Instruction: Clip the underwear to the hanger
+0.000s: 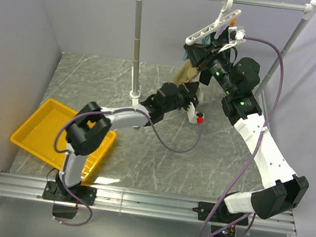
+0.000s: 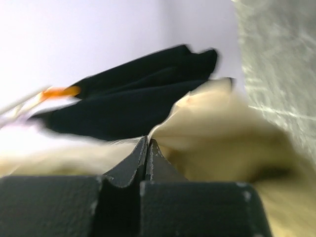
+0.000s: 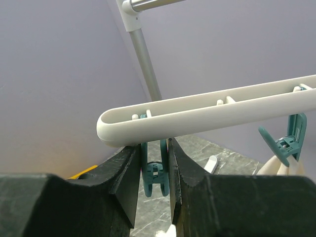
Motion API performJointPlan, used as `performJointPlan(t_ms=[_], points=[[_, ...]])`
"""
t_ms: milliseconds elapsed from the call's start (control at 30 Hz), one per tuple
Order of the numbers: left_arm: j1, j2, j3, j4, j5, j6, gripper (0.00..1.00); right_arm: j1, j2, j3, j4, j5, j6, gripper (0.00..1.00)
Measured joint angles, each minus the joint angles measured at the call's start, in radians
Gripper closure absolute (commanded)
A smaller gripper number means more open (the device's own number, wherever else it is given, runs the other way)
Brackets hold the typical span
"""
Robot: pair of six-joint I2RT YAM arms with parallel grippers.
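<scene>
The white hanger (image 1: 214, 25) hangs by its hook from the silver rail; its bar (image 3: 207, 111) crosses the right wrist view. My right gripper (image 3: 155, 163) is shut on a teal clip (image 3: 154, 170) at the bar's lower end, squeezing its handles. A second teal clip (image 3: 288, 140) hangs further along. My left gripper (image 2: 147, 143) is shut on an edge of the tan underwear (image 2: 217, 128) (image 1: 186, 72), which it holds up just below the hanger. A black garment (image 2: 133, 101) shows behind the underwear.
A yellow tray (image 1: 47, 132) lies at the left front. The silver rail's upright (image 1: 135, 50) stands mid-table, its other post (image 1: 289, 42) at the right. A small white and red object (image 1: 196, 117) is at my left wrist, above the marble tabletop.
</scene>
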Motion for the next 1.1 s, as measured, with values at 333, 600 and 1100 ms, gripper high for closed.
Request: performJointPlan(t_ms=[333,600,1100], points=[[0.097,-0.281,-0.031,-0.013,0.117,-0.523,1.0,0.0,0.0,0.0,0.0,0.0,0.001,1.0],[0.218,-0.386,-0.101,-0.008,0.233,-0.9,1.0,0.0,0.0,0.009,0.0,-0.002,0.008,1.0],[0.304,-0.39,-0.039,-0.047,0.346,-1.333,1.0,0.0,0.0,0.01,0.002,-0.033,0.031,1.0]])
